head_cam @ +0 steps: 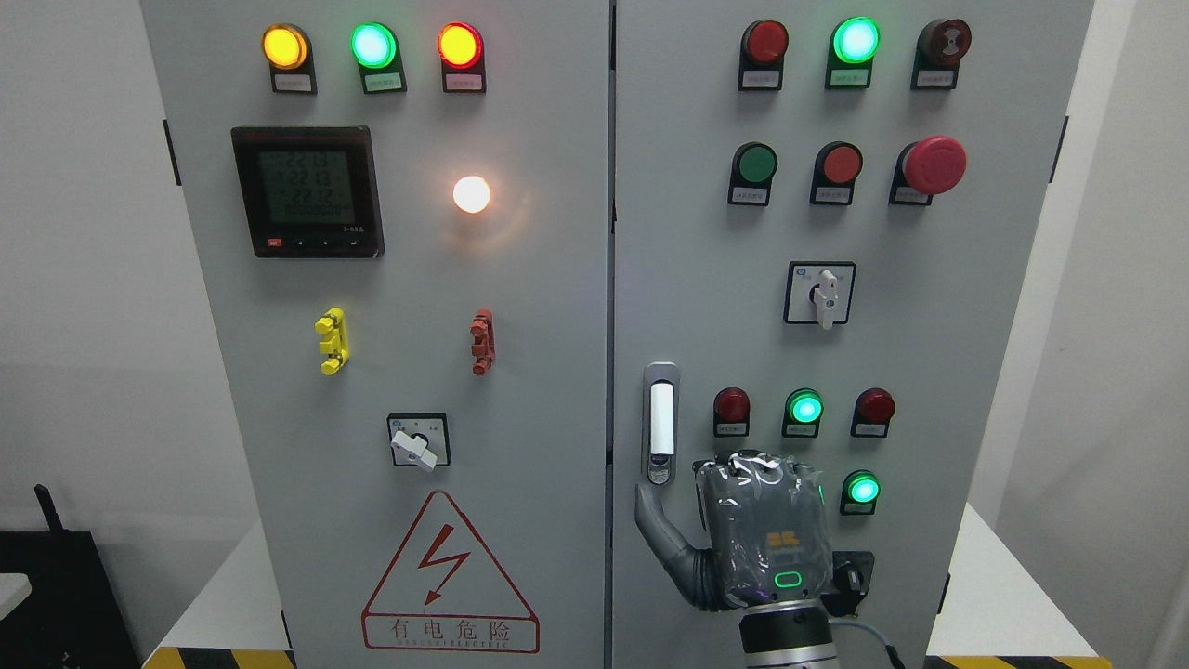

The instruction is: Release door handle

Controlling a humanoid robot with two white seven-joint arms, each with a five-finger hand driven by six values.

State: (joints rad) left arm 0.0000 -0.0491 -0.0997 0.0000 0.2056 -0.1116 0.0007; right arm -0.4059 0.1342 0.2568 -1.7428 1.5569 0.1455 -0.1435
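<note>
The right robot hand [743, 539] rises from the bottom edge in front of the right cabinet door [706, 279]. Its fingers are curled closed and hold nothing; the thumb [655, 525] points up, just below the door handle [660, 423]. The handle sits upright near the door's left edge.
</note>
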